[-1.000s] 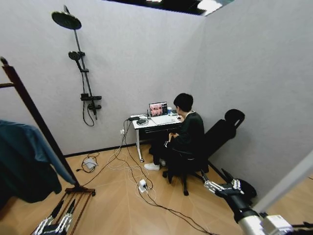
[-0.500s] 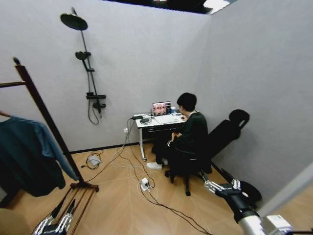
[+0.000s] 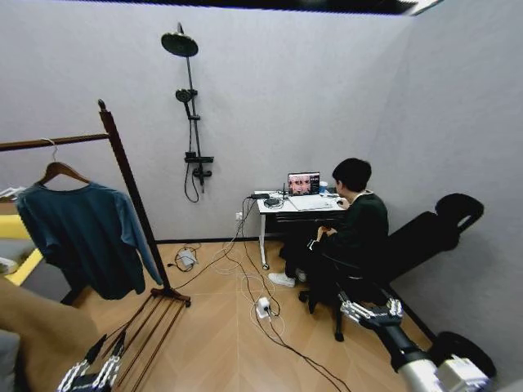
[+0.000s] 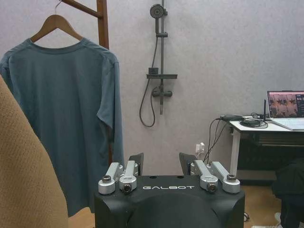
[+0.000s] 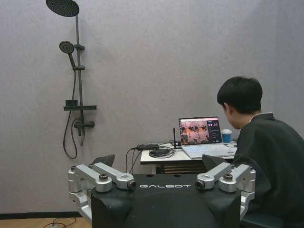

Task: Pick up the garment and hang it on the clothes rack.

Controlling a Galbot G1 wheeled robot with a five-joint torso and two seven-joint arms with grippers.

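The garment hangs by its hanger on the rack at far left, seemingly already placed, so both grippers, left and right, hang low, the left half open, the right spread wide, both empty.

Ahead of me the light wooden plank floor carries the tall dark reddish-brown wooden clothes rack, whose slatted low base rests on the boards to my left. From its horizontal bar hangs the dark teal long-sleeved garment on a light wooden hanger. Black and white cables trail across the floor toward a small white tabletop bearing an open laptop.
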